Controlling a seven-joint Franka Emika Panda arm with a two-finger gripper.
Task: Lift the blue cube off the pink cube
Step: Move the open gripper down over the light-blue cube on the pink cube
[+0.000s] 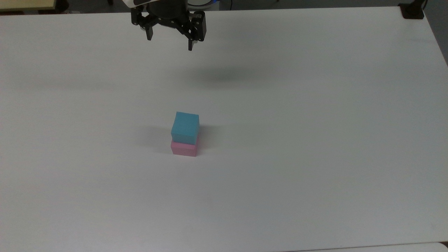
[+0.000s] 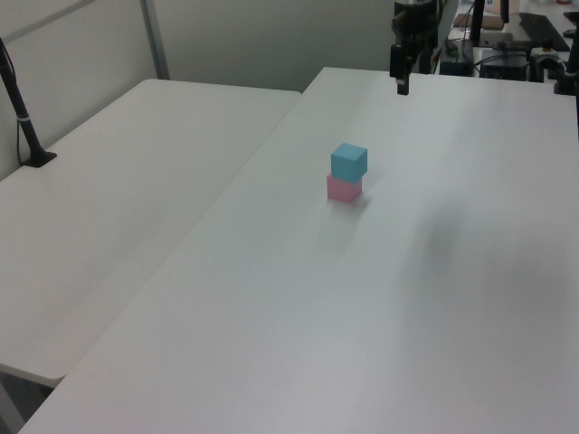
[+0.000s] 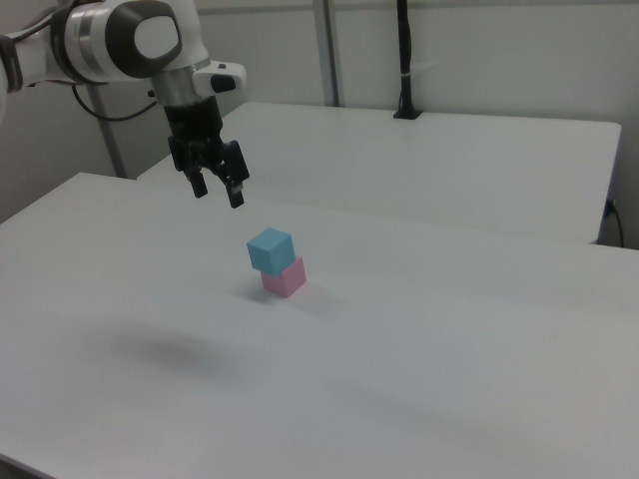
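The near part of the white worktop (image 1: pixel 315 196) lies bare, from the front edge up to the middle. Around the middle of the worktop the pink cube (image 1: pixel 183 148) sits flat on the surface, well in from every edge. The blue cube (image 1: pixel 185 128) rests squarely on top of it, touching it, upright and turned slightly against the pink one so their edges do not quite line up. A faint shadow falls on the worktop on the top view's left of the stack.

Farther back, near the far edge of the worktop, the hand (image 1: pixel 170 42) hangs in the air on the end of the white and grey arm (image 3: pixel 120 40). Its two black fingers (image 1: pixel 149 34) point down and stand wide apart, with nothing between them and nothing touching them. It is well apart from the two cubes and above the level of the blue one. A soft dark shadow lies on the worktop between the hand and the stack.

In the top view a black clamp (image 1: pixel 413 10) grips the far right corner of the worktop. Beside the worktop stands a second white table (image 2: pixel 127 208), pushed up against its long edge; a black pole (image 2: pixel 23 113) rises from a clamp at that table's far side. Pale partition walls (image 3: pixel 499 50) with grey metal posts close off the room beyond, and the left view shows cluttered equipment (image 2: pixel 516 41) past the far edge of the worktop.
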